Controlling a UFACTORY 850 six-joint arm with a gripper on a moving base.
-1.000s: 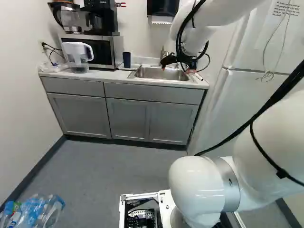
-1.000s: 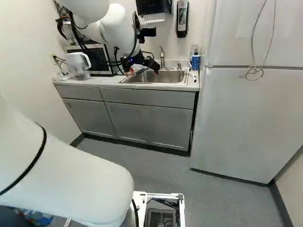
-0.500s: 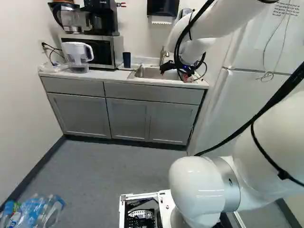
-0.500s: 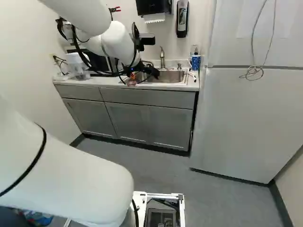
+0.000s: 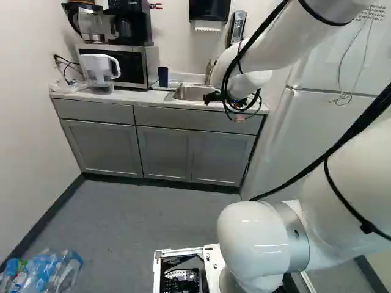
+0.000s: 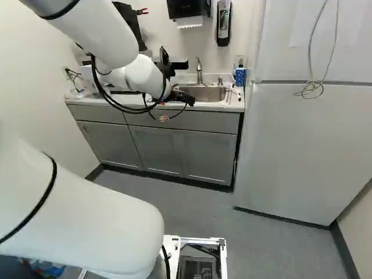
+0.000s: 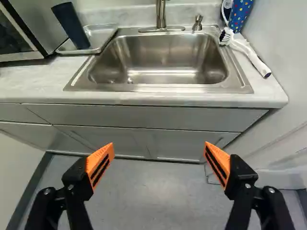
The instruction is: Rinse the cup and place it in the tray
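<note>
In the right base view my gripper (image 6: pixel 185 98) hangs by the counter's front edge, before the sink (image 6: pixel 203 93). Its two fingers stand wide open in the wrist view, the gripper (image 7: pixel 159 160) holding nothing, with floor and cabinet fronts showing between them. Beyond them lies the steel sink basin (image 7: pixel 158 60) with its faucet (image 7: pixel 161 17). The dark blue cup (image 7: pixel 72 26) stands on the shallow metal tray (image 7: pixel 103 36) beside the sink, close to the microwave. The cup (image 5: pixel 163 77) shows in the left base view too, apart from the gripper.
A microwave (image 5: pixel 131 64) and a white pitcher (image 5: pixel 99 72) stand along the counter. Past the sink's other side lie a white brush (image 7: pixel 249 52) and a blue dotted container (image 7: pixel 240 14). A fridge (image 6: pixel 302 139) borders that end. Plastic bottles (image 5: pixel 46 271) lie on the floor.
The arm has drawn back from over the sink to the counter's front edge, bringing the gripper nearer the base. The cup stays put on the tray, and the base has not moved.
</note>
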